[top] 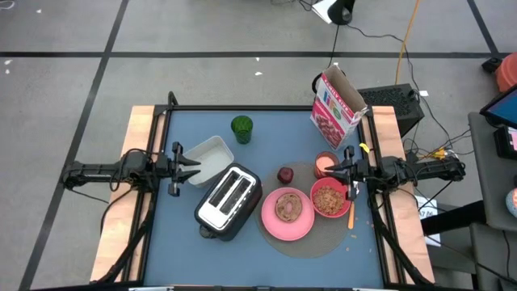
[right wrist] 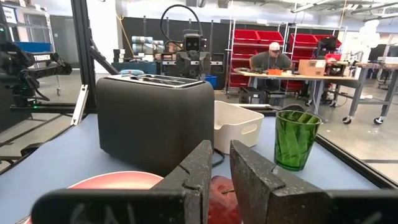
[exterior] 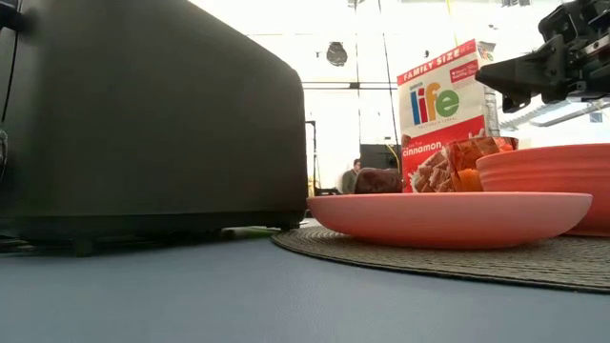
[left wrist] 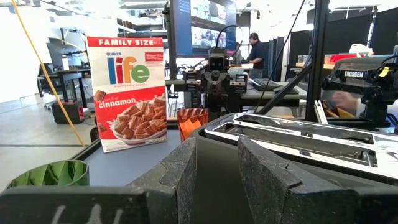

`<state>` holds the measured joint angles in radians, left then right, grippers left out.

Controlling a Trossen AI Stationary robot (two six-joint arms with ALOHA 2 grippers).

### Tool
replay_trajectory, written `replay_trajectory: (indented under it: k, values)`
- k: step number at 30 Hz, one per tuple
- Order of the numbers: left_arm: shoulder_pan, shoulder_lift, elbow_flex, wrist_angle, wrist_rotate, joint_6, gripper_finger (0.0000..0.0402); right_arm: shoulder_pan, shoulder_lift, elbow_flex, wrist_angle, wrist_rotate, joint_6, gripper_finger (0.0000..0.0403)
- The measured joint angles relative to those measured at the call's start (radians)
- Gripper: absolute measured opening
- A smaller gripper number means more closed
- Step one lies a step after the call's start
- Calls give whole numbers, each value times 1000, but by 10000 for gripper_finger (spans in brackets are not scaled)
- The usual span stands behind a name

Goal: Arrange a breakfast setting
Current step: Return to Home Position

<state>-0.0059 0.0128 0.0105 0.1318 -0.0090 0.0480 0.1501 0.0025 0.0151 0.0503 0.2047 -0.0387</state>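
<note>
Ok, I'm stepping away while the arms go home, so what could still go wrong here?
The right tool hangs close to the orange cup; a sideways swing might tip it. The spoon lies close by that arm too, so a low retreat could nudge it off its spot beside the red bowl.

Tally from the high view.

- Tableware: one pink plate [top: 271,220], one red bowl [top: 313,200], one orange cup [top: 325,164], one orange-handled spoon [top: 351,212].
- Food: one dark red fruit [top: 285,175], one round bread [top: 288,206].
- Other items: one toaster [top: 229,198], one white container [top: 212,158], one green glass [top: 241,128], one cereal box [top: 335,105], one placemat [top: 319,242].
- My grippers number two: left gripper [top: 194,164], right gripper [top: 335,170].
</note>
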Motion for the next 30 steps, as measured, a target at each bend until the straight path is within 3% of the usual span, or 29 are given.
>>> replay_trajectory:
  k: [30]
  values:
    - [0,0,0,0,0,0,124,0,44,0,5,3,0,55]
